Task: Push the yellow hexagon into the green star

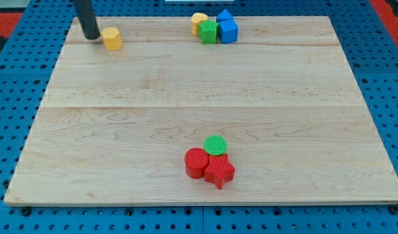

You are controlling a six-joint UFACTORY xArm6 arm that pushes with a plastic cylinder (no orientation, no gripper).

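Right now my tip [91,37] sits near the top left corner of the wooden board [186,104], just to the view's left of the yellow hexagon [112,38]. It is very close to the block, though I cannot tell whether they touch. There is no claw on this arm, only the bare rod, so it has hold of nothing.

The green block [208,31] I take for the star stands well off to the view's right along the top edge. Its shape is hard to make out, but the other green piece, the green disc [215,144] near the bottom, is plainly round. This green block is packed between a second yellow block [199,20] and two blue blocks [227,27].

So tip, hexagon and green block lie almost in one line, and I judge that a push toward the view's right, angled very slightly upward, is needed.
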